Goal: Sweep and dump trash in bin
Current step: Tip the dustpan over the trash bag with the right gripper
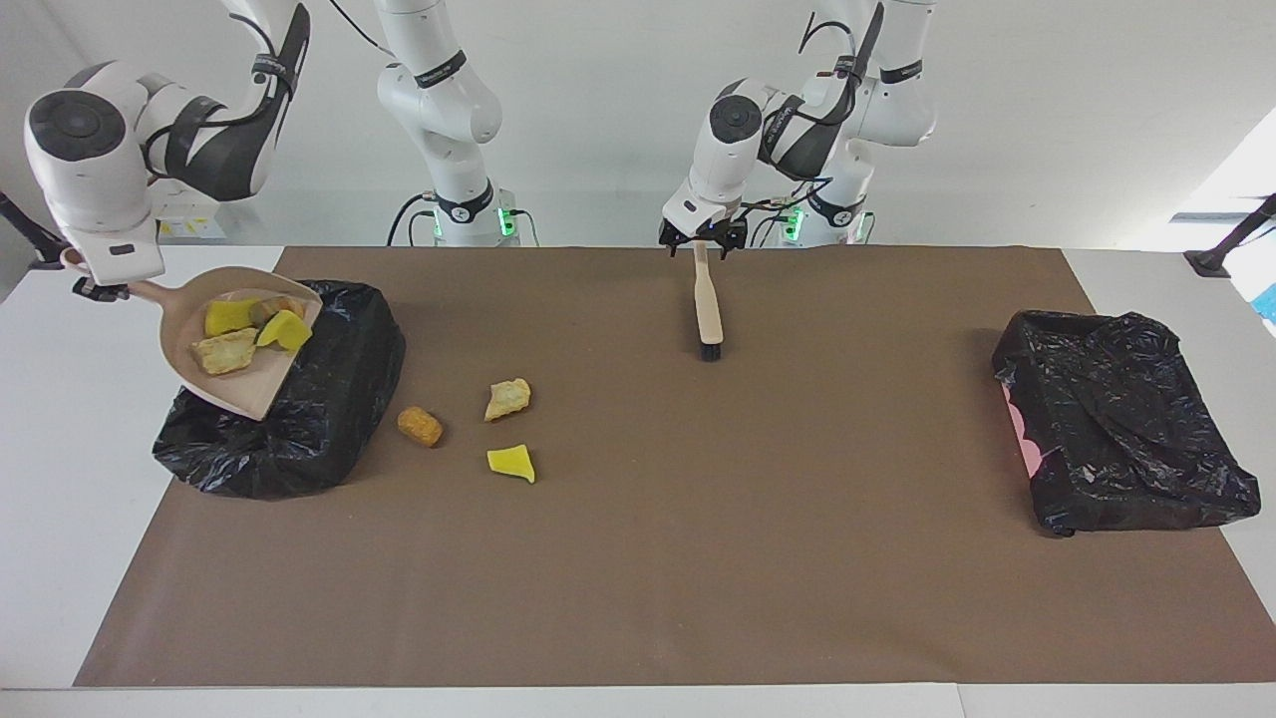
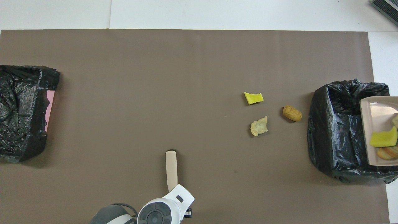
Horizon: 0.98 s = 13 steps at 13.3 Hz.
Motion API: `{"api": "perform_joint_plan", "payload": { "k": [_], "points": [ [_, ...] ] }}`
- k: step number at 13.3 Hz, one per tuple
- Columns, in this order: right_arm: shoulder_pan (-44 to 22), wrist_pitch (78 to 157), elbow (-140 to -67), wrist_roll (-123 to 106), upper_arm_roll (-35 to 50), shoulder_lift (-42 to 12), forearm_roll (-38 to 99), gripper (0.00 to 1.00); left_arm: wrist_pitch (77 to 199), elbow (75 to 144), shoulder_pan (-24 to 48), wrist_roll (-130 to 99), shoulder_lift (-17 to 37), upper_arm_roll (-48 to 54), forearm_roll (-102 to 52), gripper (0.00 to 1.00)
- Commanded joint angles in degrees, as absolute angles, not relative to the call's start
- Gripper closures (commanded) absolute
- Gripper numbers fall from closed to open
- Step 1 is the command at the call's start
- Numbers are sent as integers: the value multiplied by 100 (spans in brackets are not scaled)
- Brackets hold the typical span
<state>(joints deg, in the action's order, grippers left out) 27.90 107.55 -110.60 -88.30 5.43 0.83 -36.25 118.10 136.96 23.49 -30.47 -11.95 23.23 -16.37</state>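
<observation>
The right claw (image 1: 100,289) grips the dustpan (image 1: 244,351), tilted over the bin (image 1: 329,399), with four trash bits on it. Three bits (image 1: 508,399) lie on the tabletop (image 1: 698,558) beside the bin. The left claw (image 1: 703,242) is open above the brush (image 1: 708,309) handle's end.

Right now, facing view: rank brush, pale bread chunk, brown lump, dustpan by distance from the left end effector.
1. brush, handle end below the left end effector
2. pale bread chunk, mid-mat
3. brown lump, near the bin
4. dustpan, over that bin, right arm's end
</observation>
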Motion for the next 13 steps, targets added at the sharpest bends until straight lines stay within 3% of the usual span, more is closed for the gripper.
{"api": "perform_joint_plan", "payload": {
  "k": [1, 3, 7, 10, 13],
  "points": [
    [2882, 10934, -11356, -8684, 527, 465, -4103, 100, 11400, 12791, 2145, -2543, -905, 1883, -1005, 0],
    [3014, 10942, -11338, -8684, 501, 623, -4271, 100, 11391, 12281, 2127, -2076, -748, 1505, -486, 0],
    [2692, 10680, -11522, -8317, 554, 782, -4228, 100, 10637, 10393, 1979, -1515, -63, 643, -45, 0],
    [2583, 10529, -11575, -8095, 527, 844, -4454, 100, 10320, 9512, 1286, -784, -17, 580, -26, 0],
    [2874, 10670, -11374, -8296, 492, 870, -4764, 100, 9408, 8826, 1107, -240, -26, 187, -35, 0]
  ]
}}
